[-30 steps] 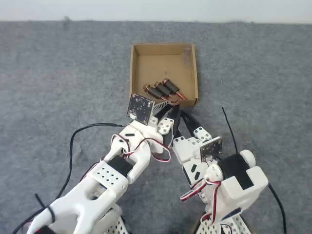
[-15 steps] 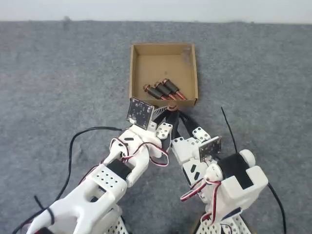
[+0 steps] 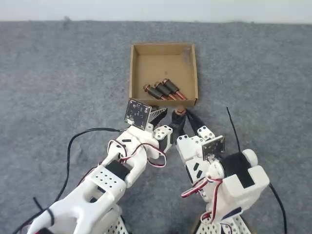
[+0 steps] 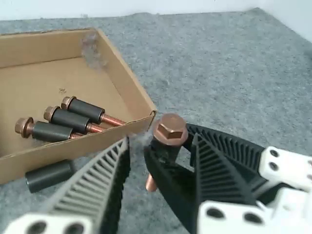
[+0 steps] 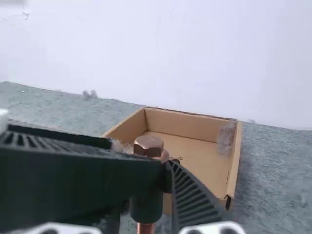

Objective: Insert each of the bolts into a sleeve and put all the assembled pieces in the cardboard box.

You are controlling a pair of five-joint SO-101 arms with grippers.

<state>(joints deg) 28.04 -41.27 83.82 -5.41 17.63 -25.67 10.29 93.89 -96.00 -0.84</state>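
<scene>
- While the right claw [image 3: 181, 117] is clamped on an upright bolt [image 4: 169, 129] already in its dark sleeve, head up, it hangs just near of the cardboard box [image 3: 163, 45].
- Left claw [image 4: 136, 156]: fingers apart, nothing between them, just left of the held bolt.
- Three assembled pieces [image 3: 163, 90] lie side by side in the box's near part.
- One loose sleeve [image 4: 48, 175] lies on the grey tabletop [image 3: 63, 73], just outside the box's near wall.
</scene>
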